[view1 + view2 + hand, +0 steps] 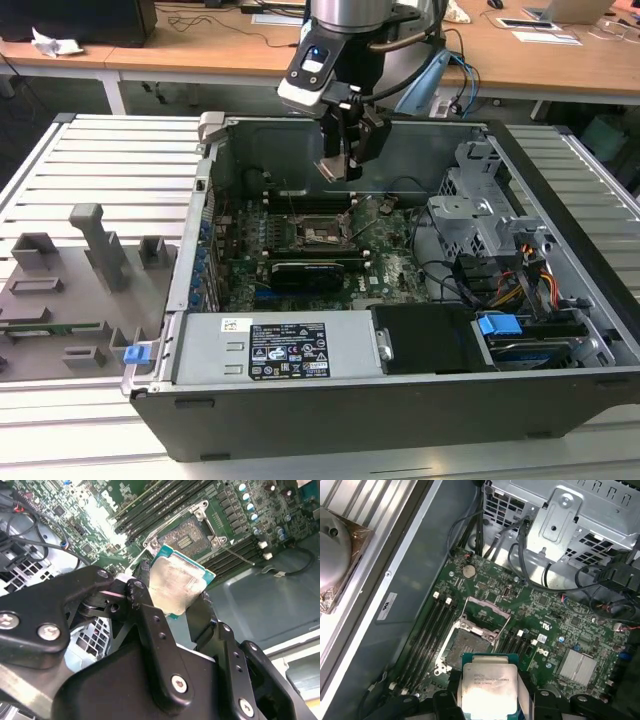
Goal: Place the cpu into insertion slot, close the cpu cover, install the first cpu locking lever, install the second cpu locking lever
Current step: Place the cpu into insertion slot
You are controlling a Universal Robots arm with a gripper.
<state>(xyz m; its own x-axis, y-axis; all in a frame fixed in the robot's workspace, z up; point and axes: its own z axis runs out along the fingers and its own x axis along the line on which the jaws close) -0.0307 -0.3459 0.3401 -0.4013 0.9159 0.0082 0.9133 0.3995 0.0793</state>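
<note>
Quick status from my end: the tool [175, 594] is closed down to chip width on the cpu [176, 580], with one of its two fingers [144, 587] on each opposite edge, and that's all it's holding. My guess is the edge grip keeps the underside clear so the chip can go down flat. In the exterior view the cpu [333, 167] hangs in the air over the insertion slot [322, 235], apart from it, so it isn't seated yet. The insertion slot sits around the middle of the motherboard [392, 262], toward its far edge. In the first wrist view the cpu cover [487, 606] is flipped up off the insertion slot [465, 647], which I reckon is just to leave it open for the chip. Counting: one cpu, one insertion slot, one cpu cover, and one coin cell [468, 571]. Memory slots [437, 625] run along both sides of the insertion slot, but I can't count them for sure. It's all inside one open case [300, 410] on the slatted counter [100, 150].
</note>
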